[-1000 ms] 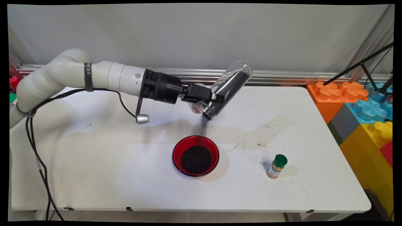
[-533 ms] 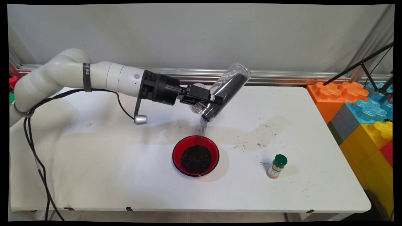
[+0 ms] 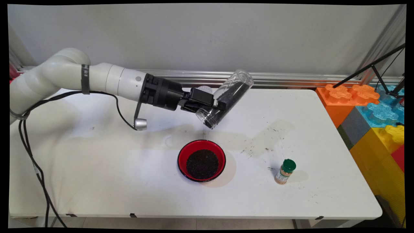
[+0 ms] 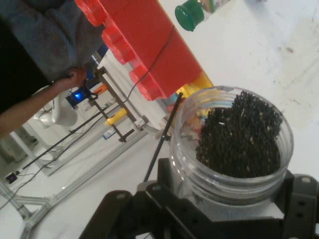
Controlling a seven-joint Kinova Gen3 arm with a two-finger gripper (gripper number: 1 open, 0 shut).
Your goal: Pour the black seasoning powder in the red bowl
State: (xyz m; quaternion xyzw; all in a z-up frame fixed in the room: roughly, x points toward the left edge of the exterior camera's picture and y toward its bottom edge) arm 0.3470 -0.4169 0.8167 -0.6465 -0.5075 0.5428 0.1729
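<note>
My gripper is shut on a clear plastic jar partly filled with black grains. The jar is tilted, its open mouth pointing down and to the left, above the table behind a red bowl. That bowl holds a heap of the same black grains. In the hand view the jar sits between the fingers with its open mouth facing the camera and the grains piled inside. A thin trickle of grains shows below the mouth.
A small spice bottle with a green cap stands right of the bowl; it also shows in the hand view. Dark grains are scattered on the table. Large coloured blocks stand at the right edge. A tripod rises there.
The jar has tipped back up a little and shifted left with the gripper. The stream of grains falling into the bowl has thinned to a trickle.
</note>
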